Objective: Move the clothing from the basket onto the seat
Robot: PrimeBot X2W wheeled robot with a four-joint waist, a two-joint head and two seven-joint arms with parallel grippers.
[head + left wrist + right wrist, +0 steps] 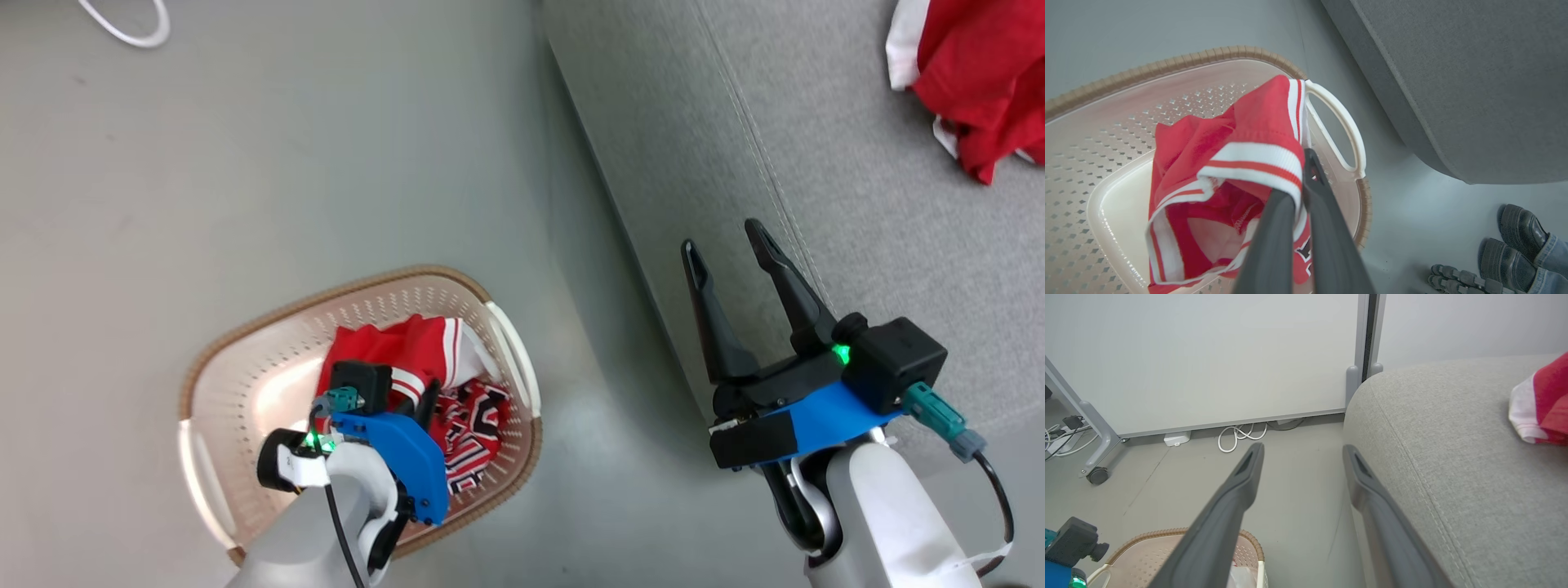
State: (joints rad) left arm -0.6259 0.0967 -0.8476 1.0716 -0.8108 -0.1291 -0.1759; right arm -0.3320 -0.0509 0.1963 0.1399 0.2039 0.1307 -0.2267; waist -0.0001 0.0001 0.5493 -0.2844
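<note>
Left gripper (pixel 426 402) is down inside the small cream perforated plastic basket with a brown woven-look rim (pixel 263 317), at 7 o'clock in the head view, on the grey floor (pixel 245 163). The arm's blue housing hides the pinch from there. The left wrist view shows it: left gripper (pixel 1300 192) has its fingers (pixel 1327 220) nearly together, clamped on the white-and-red striped band of a soft red garment (pixel 1241 134). The rest of the fabric is bunched in the basket (pixel 1167 65).

Head view adds black-and-white lettering on the red garment (pixel 408 343), at 4 o'clock of the wrist. The wrist view catches only a scrap of it.

Right gripper (pixel 722 245) is at 4 o'clock in the head view, over the front edge of the large grey fabric seat cushion with a stitched seam (pixel 857 204). Fingers are spread wide and hold nothing. The right wrist view shows the same: right gripper (pixel 1302 451) is open, seat cushion (pixel 1453 457) at 3 o'clock, basket (pixel 1147 539) at 7.

A second red garment with a white edge (pixel 980 73) lies on the seat at 1 o'clock, well apart from both grippers. It is at the right edge in the right wrist view (pixel 1547 404).

Left wrist view alone shows a person's dark shoes (pixel 1519 232) at 4 o'clock. Right wrist view shows a coiled white cable (pixel 1237 437) just left of centre.
</note>
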